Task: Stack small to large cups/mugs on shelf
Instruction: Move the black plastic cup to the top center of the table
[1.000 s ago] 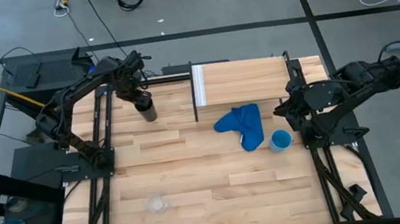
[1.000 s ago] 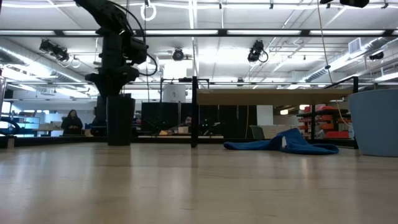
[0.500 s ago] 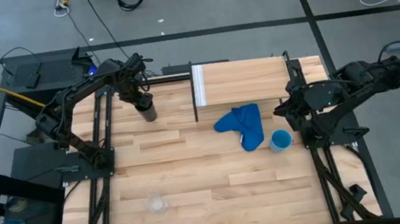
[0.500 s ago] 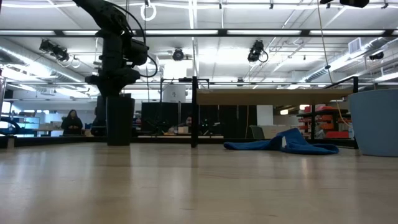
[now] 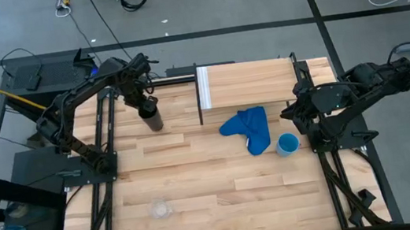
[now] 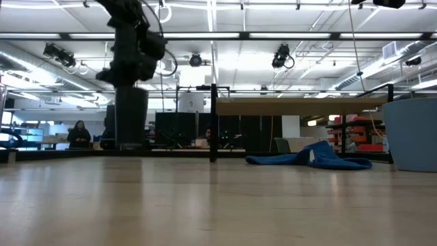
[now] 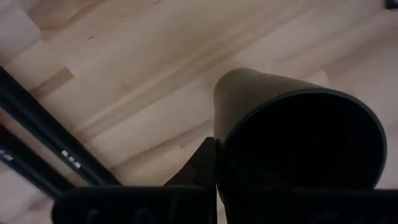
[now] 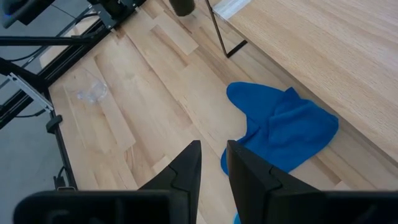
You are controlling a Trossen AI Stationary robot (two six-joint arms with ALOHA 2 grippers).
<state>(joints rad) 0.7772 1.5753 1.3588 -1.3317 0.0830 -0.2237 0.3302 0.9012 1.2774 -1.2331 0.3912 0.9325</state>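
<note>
Your left claw [image 5: 144, 105]: clamped on black tumbler [image 5: 153, 119], upright, apparently just clear of worktop [image 5: 200, 195]. Shelf [image 5: 252, 83] lies toward right arm from tumbler, legs near. Right claw [image 8: 213, 163]: nearly closed, empty, waiting near blue cup [image 5: 287, 144]. Clear glass [image 5: 159, 209] well apart, front left.

cups: 3 (black tumbler [image 5: 153, 119], blue cup [image 5: 287, 144], clear glass [image 5: 159, 209]) | shelf [image 5: 264, 83]: 1 | blue cloth [image 5: 247, 128]: 1
</note>
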